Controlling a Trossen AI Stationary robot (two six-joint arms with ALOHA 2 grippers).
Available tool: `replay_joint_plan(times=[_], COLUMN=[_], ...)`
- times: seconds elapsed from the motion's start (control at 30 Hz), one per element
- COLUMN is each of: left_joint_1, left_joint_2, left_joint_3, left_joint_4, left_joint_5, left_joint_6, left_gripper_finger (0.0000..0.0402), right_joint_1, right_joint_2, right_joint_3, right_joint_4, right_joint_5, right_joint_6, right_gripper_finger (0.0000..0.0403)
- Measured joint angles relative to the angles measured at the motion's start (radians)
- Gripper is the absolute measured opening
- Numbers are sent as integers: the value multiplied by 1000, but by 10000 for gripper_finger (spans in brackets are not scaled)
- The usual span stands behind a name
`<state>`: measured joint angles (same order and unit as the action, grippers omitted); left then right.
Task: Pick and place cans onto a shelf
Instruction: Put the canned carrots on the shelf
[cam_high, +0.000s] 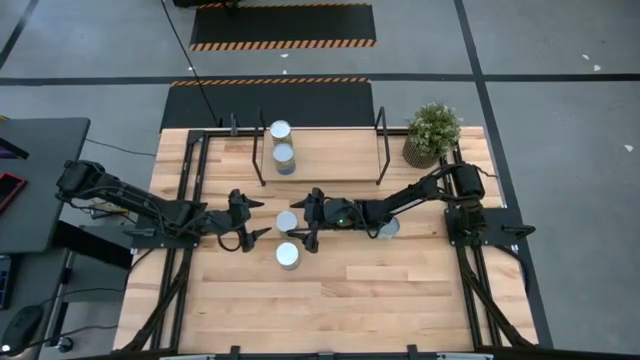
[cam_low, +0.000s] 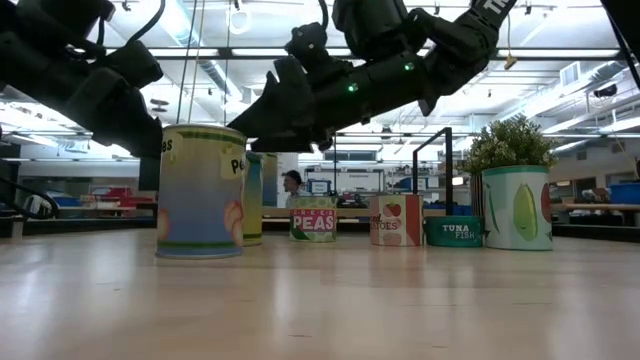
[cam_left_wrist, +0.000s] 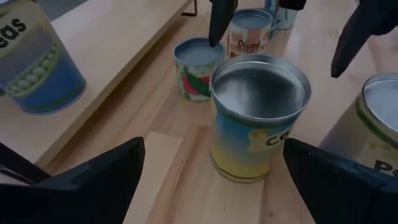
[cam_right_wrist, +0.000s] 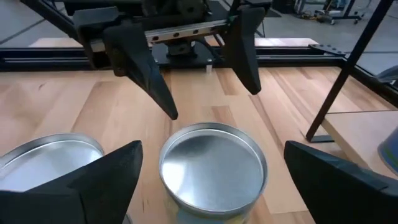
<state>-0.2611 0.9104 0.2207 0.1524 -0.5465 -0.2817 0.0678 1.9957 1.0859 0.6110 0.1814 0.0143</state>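
— That counter is pale wood planks, smooth with a soft satin sheen, the grain running along its length.

— And the cans? Bare metal tops, brushed and shiny, catching the ceiling lights; the sides carry glossy printed paper labels.

— The shelf, over at twelve o'clock, is the same light wood, framed in thin black metal posts, matt.

— Both end effectors, left and right, look like dark matt plastic, smooth-faced fingers.

— The plant pot at two o'clock looks woven, rough.
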Motion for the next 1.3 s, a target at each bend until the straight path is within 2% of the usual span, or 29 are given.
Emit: replay_joint_plan(times=[0.5,0.87,1.1,1.3], left_joint_1=[0,0,7,27], left_joint_2=[0,5,86,161], left_joint_3=[0,0,0,0], left_joint_4=[-3,9,73,202], left_joint_5=[3,2,3,31], left_joint_6=[-17,-16,10,61], left_gripper_finger=[389,389,389,389], right_joint_1=[9,-7,-28,-34], right_joint_2=[0,84,92,116], right_joint_3=[-14,-9,-5,-6], right_joint_4=[-79,19,65,65], right_joint_5=[14,7,-47,-78], right_joint_6=[8,-3,-15,-10], right_gripper_finger=[398,398,394,358])
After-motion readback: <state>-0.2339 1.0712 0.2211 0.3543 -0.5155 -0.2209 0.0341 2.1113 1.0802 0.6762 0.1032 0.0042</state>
